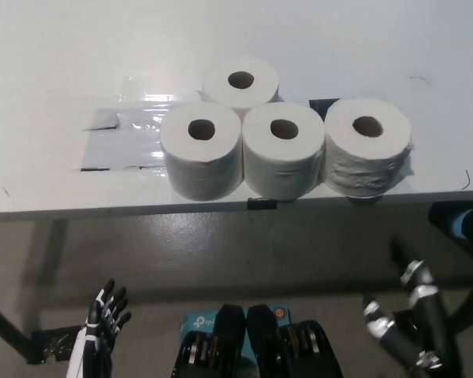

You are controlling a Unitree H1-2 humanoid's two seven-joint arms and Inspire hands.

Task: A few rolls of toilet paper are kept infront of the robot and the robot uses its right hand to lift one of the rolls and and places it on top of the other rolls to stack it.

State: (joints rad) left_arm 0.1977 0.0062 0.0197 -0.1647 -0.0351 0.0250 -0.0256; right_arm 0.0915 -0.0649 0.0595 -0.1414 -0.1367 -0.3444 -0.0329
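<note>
Four rolls of toilet paper stand upright on a white table (55,181), all up ahead of both hands and well apart from them. The rightmost roll (368,156) sits nearly straight out beyond the black right hand (406,327), close to the table's near edge and resting partly on a dark patch of tape (410,167). To the left of it, touching or nearly so, is the middle roll (284,151), and then the left roll (202,153), pressed side by side. The back roll (241,82) is tucked behind the gap between those two, farthest from either hand. None is stacked on another. The right hand is held in front of the table edge, higher than the tabletop, holding nothing, its fingers spread apart and pointing upward. The white left hand (101,323) rests low on the opposite side, about level with the tabletop, fingers loosely apart and empty. A sheet of clear shiny film (126,130) is taped flat on the tabletop out beyond the left hand, just beside the left roll. Under the table the floor (221,252) is grey and dim, with a dark table leg (8,331) slanting down just beside the left hand.
</note>
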